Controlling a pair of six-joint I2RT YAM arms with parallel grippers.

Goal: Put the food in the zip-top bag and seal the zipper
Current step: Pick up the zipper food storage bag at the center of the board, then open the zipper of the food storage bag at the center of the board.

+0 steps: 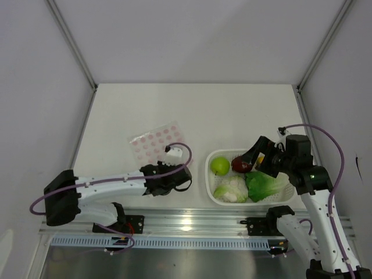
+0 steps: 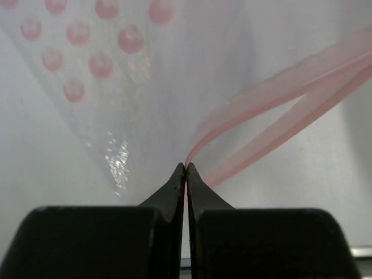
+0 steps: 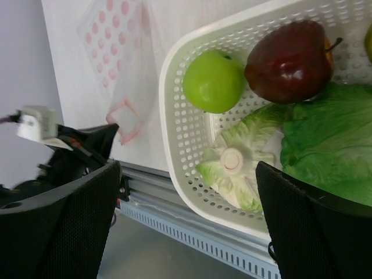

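Observation:
The clear zip-top bag (image 1: pixel 154 142) with pink dots lies flat, left of centre. My left gripper (image 1: pixel 167 167) is shut on its pink zipper (image 2: pixel 273 99) at the near corner, and the mouth gapes a little beside the pinch (image 3: pixel 125 119). The green apple (image 1: pixel 220 165), dark red apple (image 1: pixel 241 164), cauliflower (image 1: pixel 231 189) and lettuce (image 1: pixel 266 185) lie in the white basket (image 1: pixel 210 186). The yellow-orange fruit (image 1: pixel 261 158) is mostly hidden by my right arm. My right gripper (image 1: pixel 250 156) hovers open and empty above the basket (image 3: pixel 174 116), over the cauliflower (image 3: pixel 238 168).
A metal rail (image 1: pixel 192 224) runs along the near table edge, just below the basket and the left gripper. Grey walls close in the table at the left, right and back. Bare white tabletop (image 1: pixel 232 116) lies behind the bag and basket.

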